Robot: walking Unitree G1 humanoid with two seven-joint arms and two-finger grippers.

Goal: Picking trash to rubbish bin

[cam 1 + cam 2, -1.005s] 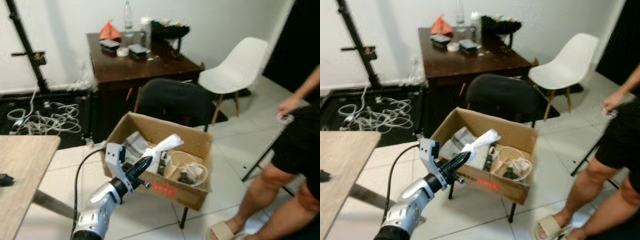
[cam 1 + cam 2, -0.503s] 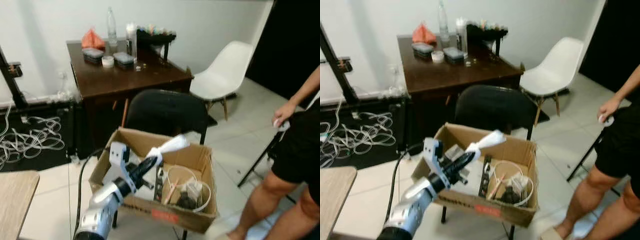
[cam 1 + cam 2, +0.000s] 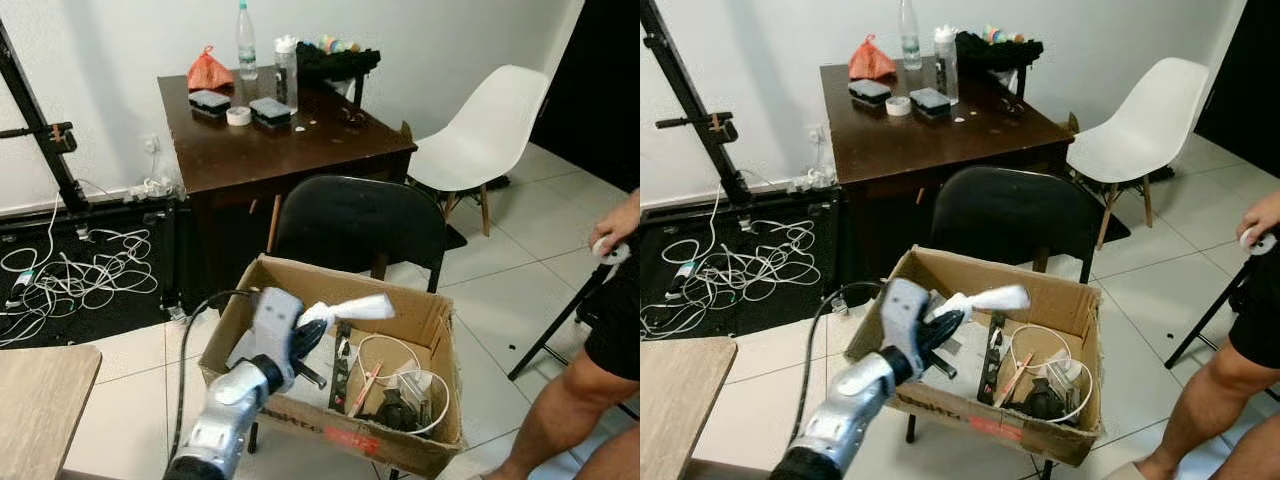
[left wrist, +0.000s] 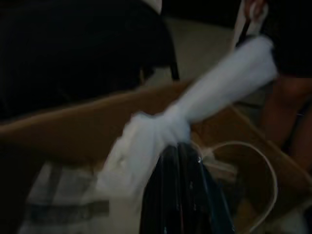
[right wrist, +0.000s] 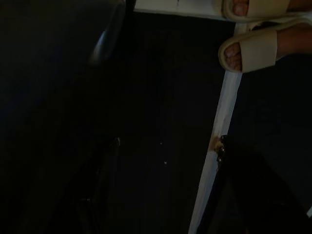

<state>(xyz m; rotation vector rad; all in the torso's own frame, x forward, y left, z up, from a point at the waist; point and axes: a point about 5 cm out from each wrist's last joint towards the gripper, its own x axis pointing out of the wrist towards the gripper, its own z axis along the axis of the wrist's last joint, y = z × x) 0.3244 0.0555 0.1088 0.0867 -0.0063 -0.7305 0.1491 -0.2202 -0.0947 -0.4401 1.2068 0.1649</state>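
Left hand pinched shut on a crumpled white plastic wrapper, which juts beyond the fingertips over the open brown cardboard box just below. Likely light, limp, slippery: grip the bunched middle.

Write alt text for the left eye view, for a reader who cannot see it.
The robot's left gripper holds a crumpled white wrapper over an open cardboard box of cables and scraps that sits on a black chair. Behind stand a dark wooden table with bottles and a white chair; a person's legs are at the right.
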